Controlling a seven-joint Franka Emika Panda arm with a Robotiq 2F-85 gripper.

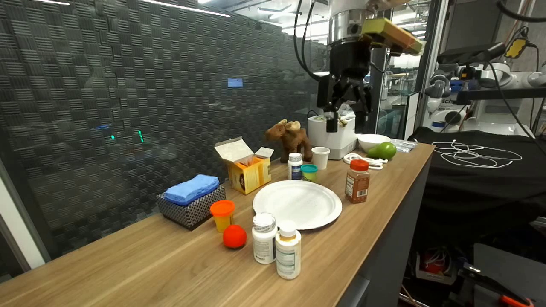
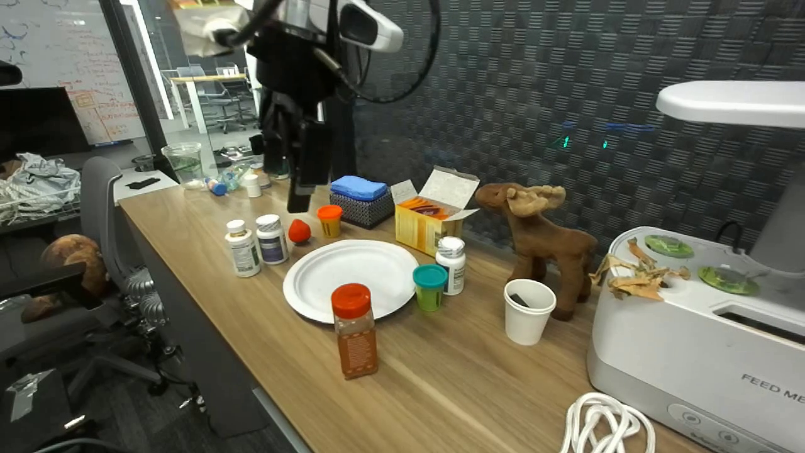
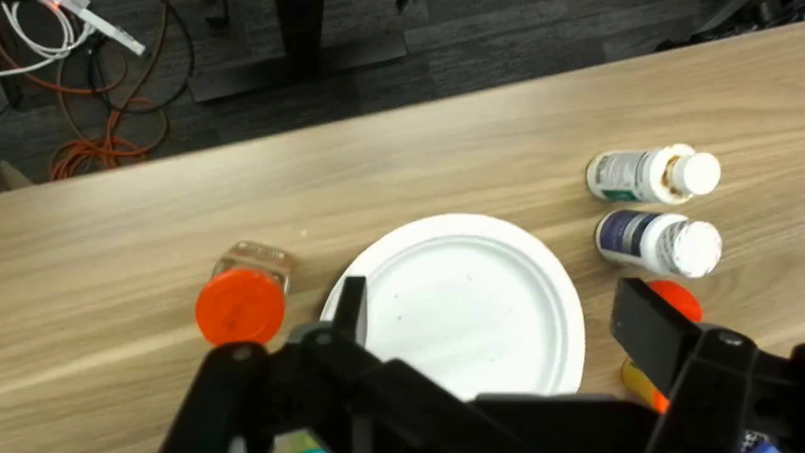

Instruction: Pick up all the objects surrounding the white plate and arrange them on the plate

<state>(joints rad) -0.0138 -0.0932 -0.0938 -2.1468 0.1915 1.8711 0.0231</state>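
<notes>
Wrist view: spread pincer (image 3: pixel 489 307) above plate (image 3: pixel 462 264).

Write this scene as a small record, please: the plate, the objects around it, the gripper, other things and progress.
target: round white plate, lying flat
around it: three white bottles, red ball, orange-lidded tub, teal-lidded tub, red-topped jar
tool: gripper open, raised in the air, holding nothing
others: open yellow carton, brown toy moose, white cup
progress: nothing on the plate yet
</notes>
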